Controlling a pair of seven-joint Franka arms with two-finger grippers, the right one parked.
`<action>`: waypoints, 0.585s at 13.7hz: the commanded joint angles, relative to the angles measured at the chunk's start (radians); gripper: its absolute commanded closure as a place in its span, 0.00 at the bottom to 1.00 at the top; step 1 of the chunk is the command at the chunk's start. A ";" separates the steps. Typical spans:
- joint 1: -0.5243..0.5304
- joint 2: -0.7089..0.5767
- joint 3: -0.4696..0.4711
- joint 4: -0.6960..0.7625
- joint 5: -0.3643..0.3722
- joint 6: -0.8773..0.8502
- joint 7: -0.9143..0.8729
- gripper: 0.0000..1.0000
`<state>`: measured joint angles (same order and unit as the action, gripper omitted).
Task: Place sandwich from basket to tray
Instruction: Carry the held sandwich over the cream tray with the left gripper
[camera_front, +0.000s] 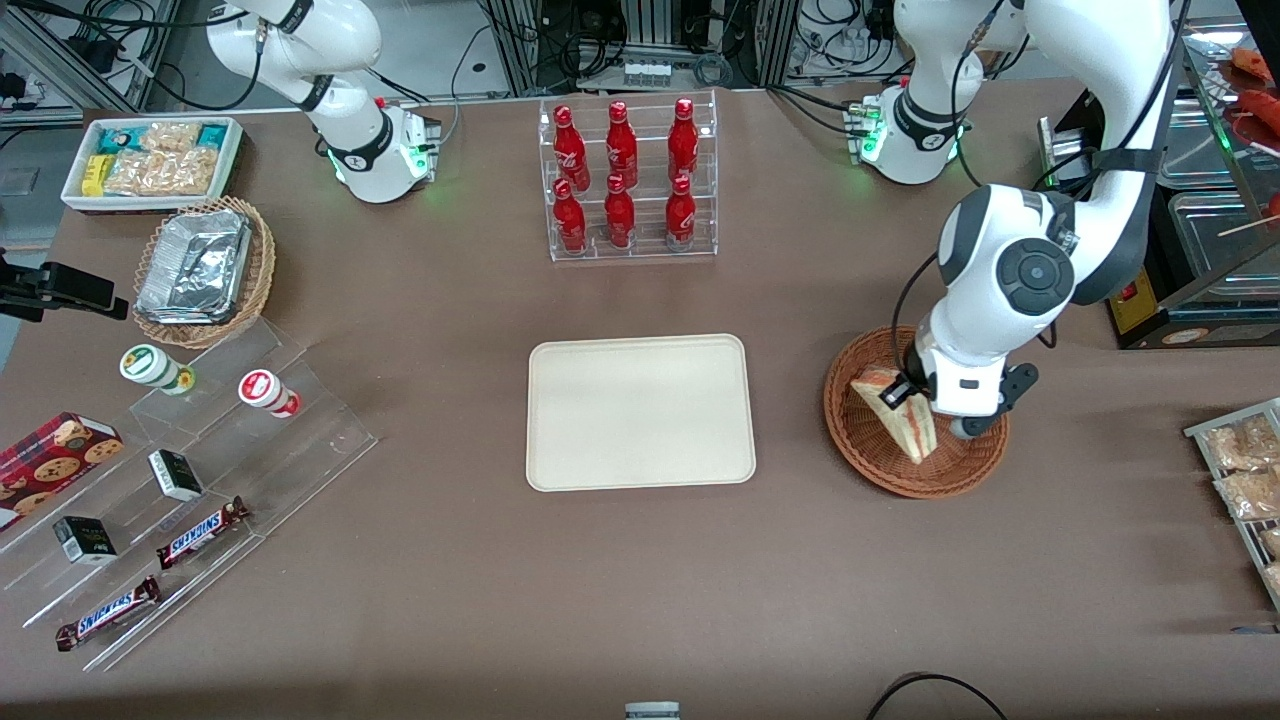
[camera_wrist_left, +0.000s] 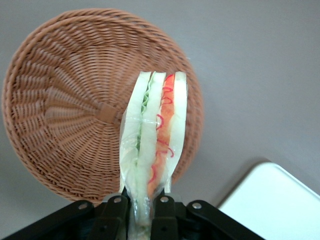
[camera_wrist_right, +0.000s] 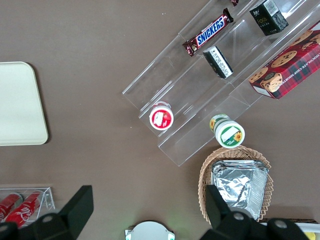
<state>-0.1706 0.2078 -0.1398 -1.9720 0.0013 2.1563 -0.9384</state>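
Left arm's gripper (camera_front: 912, 392) sits over the round reddish-brown woven wicker basket (camera_front: 880, 460), clenched on the clear-wrapped triangular sandwich of pale bread with red-orange and green filling (camera_front: 893, 412). In the left wrist view the two black fingers (camera_wrist_left: 116, 216) pinch one end of the sandwich (camera_wrist_left: 155, 135); the wedge hangs edge-on with filling layers facing the camera, the basket (camera_wrist_left: 60, 125) beneath it. Whether the sandwich still touches the basket floor: cannot tell.

The basket stands on the brown desk (camera_front: 640, 580) toward the working arm's end, just beside the flat rectangular cream-beige tray with rounded corners (camera_front: 640, 412) but apart from it. The tray lies near the desk's middle, nothing on it; one corner (camera_wrist_left: 270, 200) shows in the left wrist view.

A clear acrylic rack of six red bottles (camera_front: 625, 180) stands farther from the front camera than the tray. A lighter tan wicker basket holding silver foil containers (camera_front: 200, 270) lies toward the parked arm's end.
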 joint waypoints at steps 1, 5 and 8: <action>-0.085 0.094 0.005 0.119 0.012 -0.052 0.067 1.00; -0.242 0.198 0.005 0.221 0.011 -0.053 0.122 1.00; -0.349 0.318 0.006 0.344 0.012 -0.053 0.011 1.00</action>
<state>-0.4632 0.4323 -0.1478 -1.7486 0.0014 2.1307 -0.8718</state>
